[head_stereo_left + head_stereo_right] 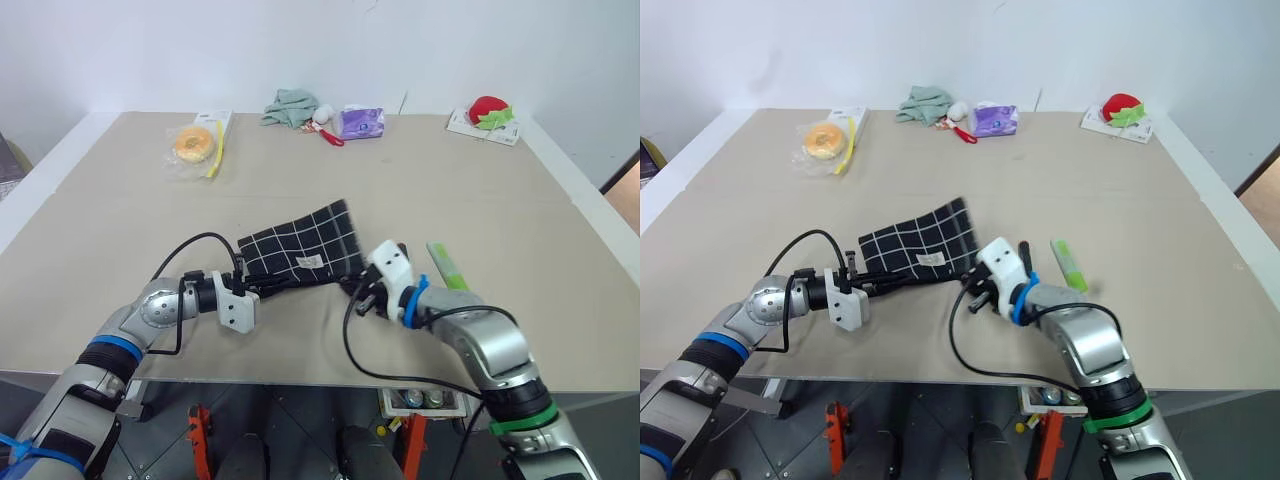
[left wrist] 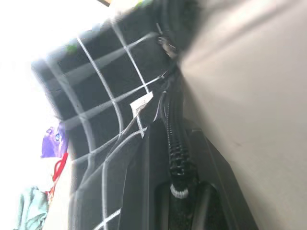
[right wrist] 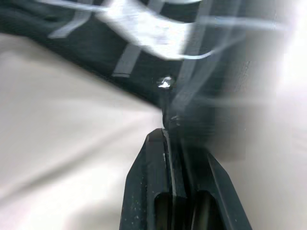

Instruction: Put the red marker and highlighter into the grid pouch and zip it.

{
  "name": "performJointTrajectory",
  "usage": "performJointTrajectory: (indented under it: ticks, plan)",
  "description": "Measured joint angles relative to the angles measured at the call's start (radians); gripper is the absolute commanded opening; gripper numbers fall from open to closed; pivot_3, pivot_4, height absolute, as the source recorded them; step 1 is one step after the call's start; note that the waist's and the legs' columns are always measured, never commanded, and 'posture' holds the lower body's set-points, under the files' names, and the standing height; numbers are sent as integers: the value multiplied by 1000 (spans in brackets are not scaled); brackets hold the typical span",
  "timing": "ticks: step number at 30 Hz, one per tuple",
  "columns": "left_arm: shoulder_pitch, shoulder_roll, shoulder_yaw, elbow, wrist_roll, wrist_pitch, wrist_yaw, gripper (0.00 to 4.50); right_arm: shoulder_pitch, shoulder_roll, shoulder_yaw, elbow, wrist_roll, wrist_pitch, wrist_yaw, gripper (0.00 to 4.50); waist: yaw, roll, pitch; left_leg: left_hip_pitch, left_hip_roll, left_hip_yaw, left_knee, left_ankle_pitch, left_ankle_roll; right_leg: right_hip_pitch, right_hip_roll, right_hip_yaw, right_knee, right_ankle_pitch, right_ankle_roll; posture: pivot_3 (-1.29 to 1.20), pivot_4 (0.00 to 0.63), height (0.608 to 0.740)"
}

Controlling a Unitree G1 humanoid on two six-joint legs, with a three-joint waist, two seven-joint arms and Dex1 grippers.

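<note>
A white wall is standing behind a wide beige tabletop point(image 1: 120, 220), whose pale edges are running along both sides. At the far edge, a bagged doughnut-like item point(image 1: 194, 145), a crumpled green cloth point(image 1: 289, 107), a small red-and-white handled item point(image 1: 326, 125), a purple packet point(image 1: 360, 122) and a strawberry toy point(image 1: 490, 111) on a white card are lying in a loose row. Nearer the front, the grid pouch point(image 1: 300, 243) is lying at the middle, its near edge lifting slightly between the two arms. The left gripper point(image 1: 268, 285) is clenching the pouch's near-left edge, by the zipper line, as the left wrist view is showing. The right gripper point(image 1: 352, 285) is pinching shut on the pouch's near-right corner, close to the zipper end. The highlighter point(image 1: 446, 267) is lying on the bare tabletop just right of the right wrist, outside the pouch. The red marker is not identifiable in these views.
</note>
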Motion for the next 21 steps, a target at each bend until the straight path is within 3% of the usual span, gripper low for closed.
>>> performJointTrajectory:
  ticks: [6,14,21]
  plan:
    - [7,0,7,-18,-8,16,-20,0,6,-21,-35,-3,6,11,4,104,-1,0,0,0,1,0,-3,0,0,-2,1,0,0,0,-1,0,150,739]
    - [7,-30,24,-28,-35,45,-35,0,0,3,90,-76,-28,59,-24,104,-1,-1,1,-1,0,0,-3,0,0,-2,1,0,0,-1,-1,0,150,739]
    - [22,-37,47,-86,-76,89,-43,0,-9,24,110,-80,-46,67,-39,104,-4,-1,1,0,2,0,-4,0,0,-2,2,0,0,-1,-2,0,150,739]
